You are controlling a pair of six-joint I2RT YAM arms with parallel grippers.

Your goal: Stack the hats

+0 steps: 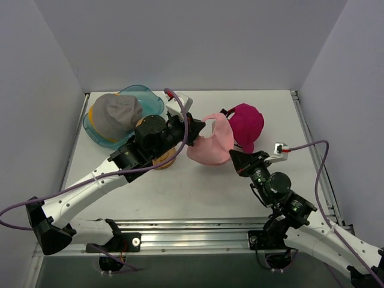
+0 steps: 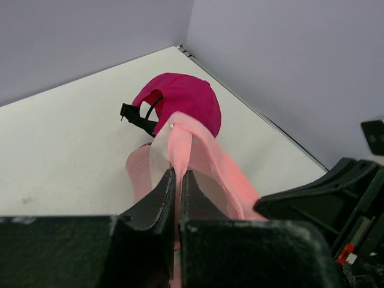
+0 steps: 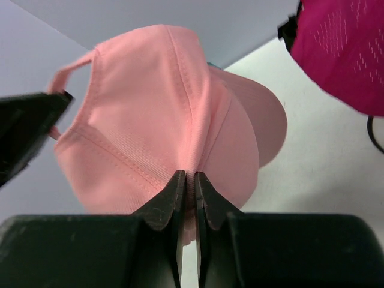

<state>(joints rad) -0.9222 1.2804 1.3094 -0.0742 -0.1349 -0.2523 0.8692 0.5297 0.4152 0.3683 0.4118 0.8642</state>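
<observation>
1 ea: grey cap (image 1: 117, 114), pink cap (image 1: 213, 144), magenta cap (image 1: 247, 123), yellow hat (image 1: 92, 122), tub (image 1: 149, 96), wood stand (image 1: 163, 160).

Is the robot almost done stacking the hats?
Not quite. Done: the grey cap seems to sit on the yellow-orange hat. In hand: the left gripper and right gripper both pinch the light pink cap. Left: the magenta cap lies alone, not stacked.
</observation>
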